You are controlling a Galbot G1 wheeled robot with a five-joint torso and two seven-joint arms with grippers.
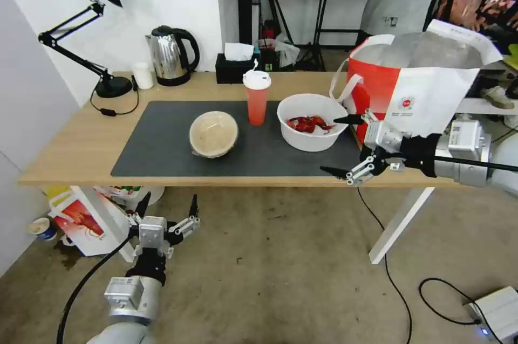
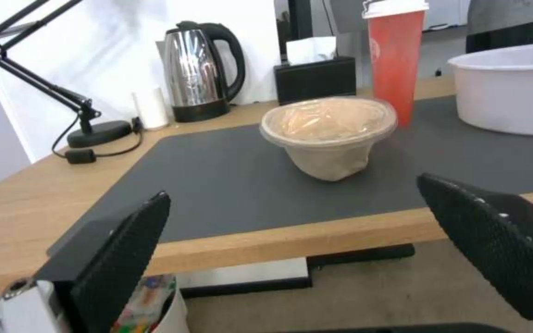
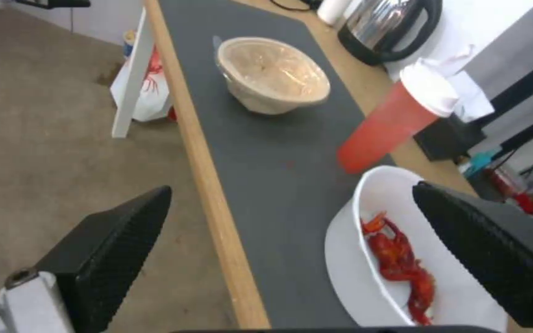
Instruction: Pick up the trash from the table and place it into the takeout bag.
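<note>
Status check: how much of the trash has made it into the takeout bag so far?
None yet. The tan lidded bowl, red drink cup and white bowl of crayfish shells all sit on the grey mat. In hand: the right claw is open beside the white bowl, holding nothing. The left claw hangs open below the table. All three remain for the takeout bag.

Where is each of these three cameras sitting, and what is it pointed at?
Head view: high up, looking down at the table; both arms show, left gripper low, right gripper by the white bowl.
Left wrist view: below table edge, facing the tan bowl.
Right wrist view: beside the table, over the white bowl.
All share the tan bowl.
</note>
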